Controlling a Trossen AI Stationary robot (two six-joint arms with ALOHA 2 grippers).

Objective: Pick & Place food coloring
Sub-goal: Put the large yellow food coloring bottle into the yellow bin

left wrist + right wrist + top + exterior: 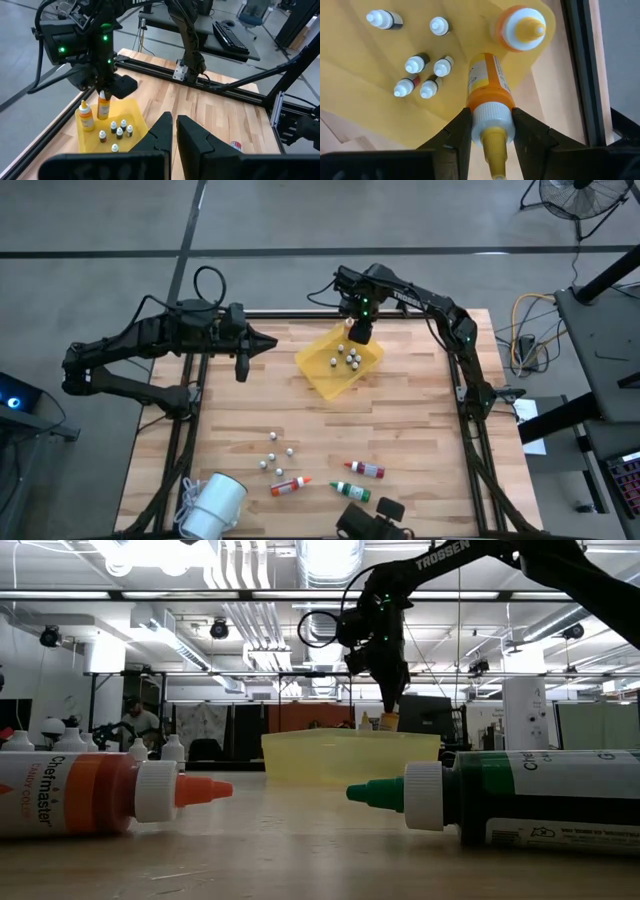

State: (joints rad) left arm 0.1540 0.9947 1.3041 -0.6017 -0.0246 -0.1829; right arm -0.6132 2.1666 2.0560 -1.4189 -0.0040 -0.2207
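Closest in the low view, an orange-capped bottle [95, 795] lies lower left and a green-capped bottle [520, 798] lower right. High view: the right gripper [358, 332] hangs over the yellow tray [318, 376] at upper centre; the left gripper [270, 342], fingers closed and empty, waits left. Right wrist view: fingers [457, 131] clamp a yellow-capped bottle [487, 97] beside another bottle [520, 27] standing in the tray.

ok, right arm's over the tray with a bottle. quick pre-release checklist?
1. Grip: right gripper shut on the yellow-capped bottle at its collar: ok.
2. Bottle over yellow tray: ok.
3. Bottle base touching tray floor: cannot tell.
4. Clear of the standing yellow bottle beside it: ok, close.
5. Small vials in the tray not under the bottle: ok.
6. Left gripper shut, parked away from the tray: ok.
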